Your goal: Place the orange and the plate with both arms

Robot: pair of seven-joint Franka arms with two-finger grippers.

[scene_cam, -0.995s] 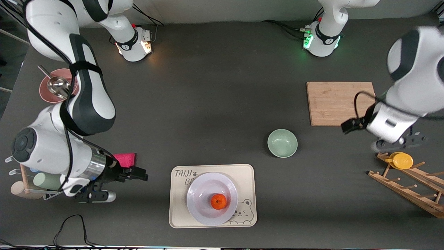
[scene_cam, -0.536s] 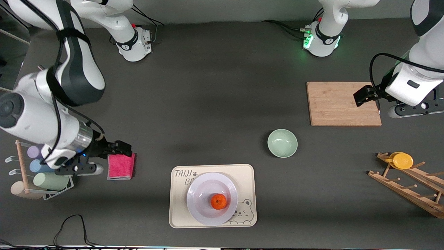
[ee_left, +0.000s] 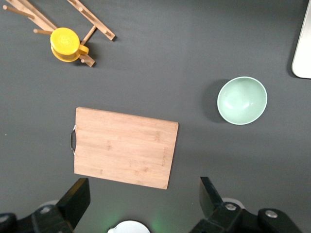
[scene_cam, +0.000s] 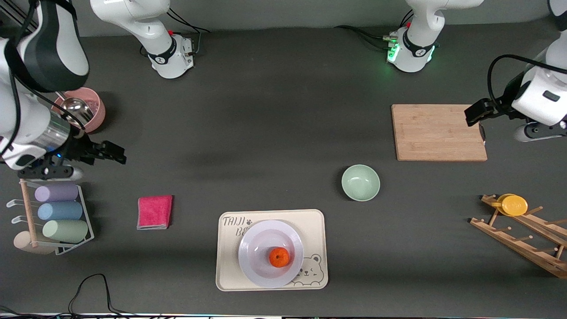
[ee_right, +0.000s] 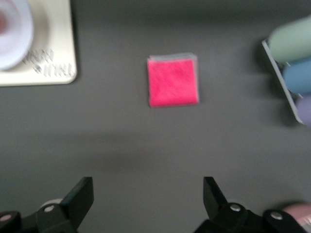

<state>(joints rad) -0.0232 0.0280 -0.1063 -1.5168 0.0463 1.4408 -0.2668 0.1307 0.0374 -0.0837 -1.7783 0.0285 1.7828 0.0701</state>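
The orange [scene_cam: 279, 257] lies in the white-lavender plate [scene_cam: 254, 248], which sits on the beige bear tray [scene_cam: 228, 274] near the front camera. My right gripper [scene_cam: 53, 172] is open and empty in the air over bare table between the pink cup and the cup rack; its fingers [ee_right: 80, 196] frame dark tabletop in the right wrist view. That view shows the plate's edge [ee_right: 12, 34]. My left gripper [scene_cam: 538, 131] is open and empty over the table just off the cutting board's end, toward the left arm's end. Its fingers [ee_left: 77, 196] show in the left wrist view.
A pale green bowl [scene_cam: 360, 182] and a wooden cutting board [scene_cam: 436, 131] lie toward the left arm's end, with a wooden peg rack holding a yellow mug [scene_cam: 514, 205]. A pink cloth [scene_cam: 154, 212], a cup rack [scene_cam: 57, 212] and a pink cup with a metal scoop [scene_cam: 82, 108] lie toward the right arm's end.
Both arms have pulled back from the front camera. The right gripper went from beside the pink cloth to near the pink cup; the left moved only a short way beside the cutting board.
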